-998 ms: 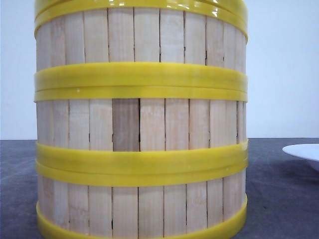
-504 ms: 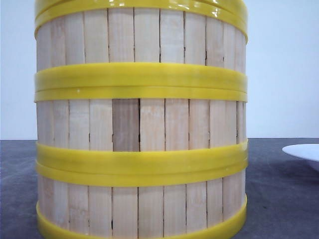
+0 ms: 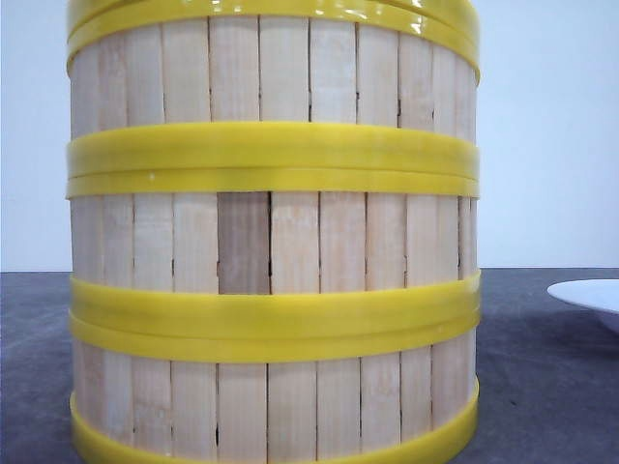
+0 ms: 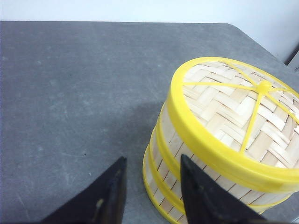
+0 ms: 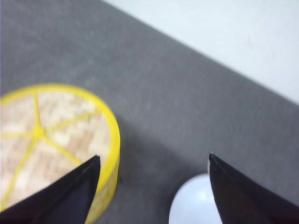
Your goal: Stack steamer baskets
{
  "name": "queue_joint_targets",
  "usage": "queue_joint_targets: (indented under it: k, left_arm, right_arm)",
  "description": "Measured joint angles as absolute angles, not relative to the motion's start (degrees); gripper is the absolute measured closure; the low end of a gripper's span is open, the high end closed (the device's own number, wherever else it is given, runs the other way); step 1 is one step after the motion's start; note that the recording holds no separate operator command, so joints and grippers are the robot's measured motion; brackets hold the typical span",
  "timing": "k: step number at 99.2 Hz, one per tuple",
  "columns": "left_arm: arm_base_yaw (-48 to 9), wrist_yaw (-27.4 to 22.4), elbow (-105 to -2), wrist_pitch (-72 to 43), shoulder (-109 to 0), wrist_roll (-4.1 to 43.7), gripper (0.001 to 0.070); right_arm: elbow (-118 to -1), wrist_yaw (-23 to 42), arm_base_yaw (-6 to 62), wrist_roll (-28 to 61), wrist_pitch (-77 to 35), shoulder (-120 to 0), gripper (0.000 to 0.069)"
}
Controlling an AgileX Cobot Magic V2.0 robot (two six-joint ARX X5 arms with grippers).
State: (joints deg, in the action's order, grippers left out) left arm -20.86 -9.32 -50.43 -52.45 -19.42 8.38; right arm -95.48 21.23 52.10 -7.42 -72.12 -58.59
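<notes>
The steamer baskets (image 3: 271, 242) stand in one stack of three tiers that fills the front view close to the camera, pale slats between yellow rims. In the left wrist view the stack (image 4: 224, 121) is topped by a woven surface with a yellow cross. My left gripper (image 4: 153, 157) is open beside the stack's lower wall, one finger in front of the slats, the other over bare table. My right gripper (image 5: 153, 156) is open wide and holds nothing, hanging above the table between the stack (image 5: 51, 140) and the plate. Neither gripper shows in the front view.
A white plate (image 3: 590, 295) lies on the dark grey table (image 3: 542, 387) to the right of the stack; it also shows as the plate (image 5: 194, 205) between my right fingers. A pale wall stands behind the table.
</notes>
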Motion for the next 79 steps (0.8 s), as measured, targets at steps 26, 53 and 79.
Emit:
queue_joint_targets:
  k: [26, 53, 79]
  left_arm:
    - [-20.86, -9.32, -50.43, -52.45, -19.42, 8.38, 0.0509]
    - [-20.86, -9.32, -50.43, -51.81, -19.42, 8.38, 0.0685]
    - [-20.86, -9.32, -50.43, -51.57, -19.42, 8.38, 0.0689]
  right_arm:
    - [-77.38, 21.23, 52.1, -14.68, -66.43, -48.51, 0.0245]
    - [-76.05, 21.26, 52.1, -16.58, -65.25, -46.96, 0.0664]
    - [-76.05, 21.23, 52.1, -16.8, -63.35, -47.0, 0.0681]
